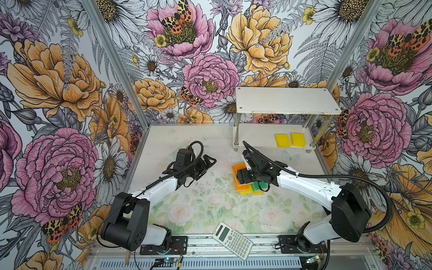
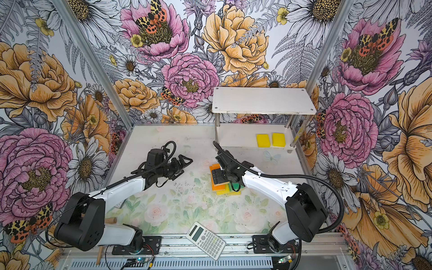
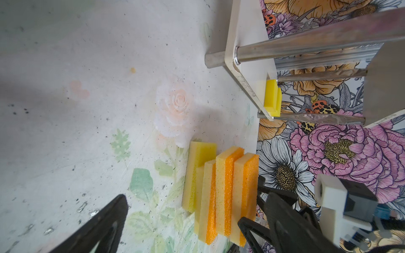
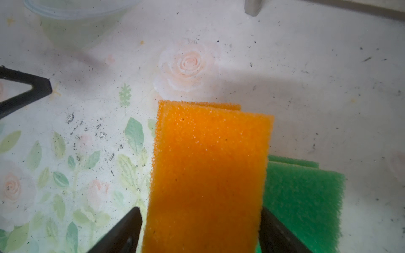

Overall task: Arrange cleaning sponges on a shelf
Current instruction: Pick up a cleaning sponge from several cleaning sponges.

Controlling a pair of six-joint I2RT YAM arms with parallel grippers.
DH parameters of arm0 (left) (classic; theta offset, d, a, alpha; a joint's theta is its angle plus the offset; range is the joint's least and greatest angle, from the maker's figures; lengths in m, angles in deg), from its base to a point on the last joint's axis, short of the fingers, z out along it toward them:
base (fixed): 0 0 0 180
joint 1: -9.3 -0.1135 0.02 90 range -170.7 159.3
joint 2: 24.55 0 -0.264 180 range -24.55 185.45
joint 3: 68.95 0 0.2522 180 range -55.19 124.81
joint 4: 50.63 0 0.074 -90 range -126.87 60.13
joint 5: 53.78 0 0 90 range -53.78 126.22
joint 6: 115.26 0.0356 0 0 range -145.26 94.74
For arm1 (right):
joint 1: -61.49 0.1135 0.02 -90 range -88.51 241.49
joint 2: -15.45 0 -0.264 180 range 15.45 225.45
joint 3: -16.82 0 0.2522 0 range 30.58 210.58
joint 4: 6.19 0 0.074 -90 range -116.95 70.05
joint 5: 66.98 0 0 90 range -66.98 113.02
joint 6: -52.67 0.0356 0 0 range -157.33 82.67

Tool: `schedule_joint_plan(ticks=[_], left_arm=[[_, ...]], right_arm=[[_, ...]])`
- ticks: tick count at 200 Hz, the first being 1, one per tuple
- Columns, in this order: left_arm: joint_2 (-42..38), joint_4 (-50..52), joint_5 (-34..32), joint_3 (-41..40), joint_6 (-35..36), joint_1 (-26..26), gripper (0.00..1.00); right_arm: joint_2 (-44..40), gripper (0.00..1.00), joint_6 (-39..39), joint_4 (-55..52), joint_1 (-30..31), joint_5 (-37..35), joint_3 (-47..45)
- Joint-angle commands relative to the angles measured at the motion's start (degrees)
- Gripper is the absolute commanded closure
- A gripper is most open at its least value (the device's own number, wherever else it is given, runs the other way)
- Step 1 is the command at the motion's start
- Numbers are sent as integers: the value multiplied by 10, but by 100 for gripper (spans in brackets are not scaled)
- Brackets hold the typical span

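Flowery worktop, sponge pile | my right pincer spread astride top orange sponge, set to pinch its sides | left pincer spread, idle | two yellows on bottom board of shelf

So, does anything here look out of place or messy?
The white calculator lies askew at the front edge, partly on the metal rail, and has nothing to do with sponges. Dark specks also litter the mat beside the sponge pile.
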Motion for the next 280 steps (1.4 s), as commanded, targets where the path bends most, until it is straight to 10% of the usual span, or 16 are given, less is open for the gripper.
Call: schedule_joint_plan(ticks=[1, 114, 280], left_arm=[[-2, -11, 4, -3, -3, -7, 1], [0, -11, 3, -3, -3, -8, 1], [6, -11, 9, 5, -2, -8, 1]], right_arm=[[9, 19, -9, -11, 7, -19, 23], [15, 43, -17, -16, 11, -38, 26], [-55, 47, -37, -12, -29, -54, 4]])
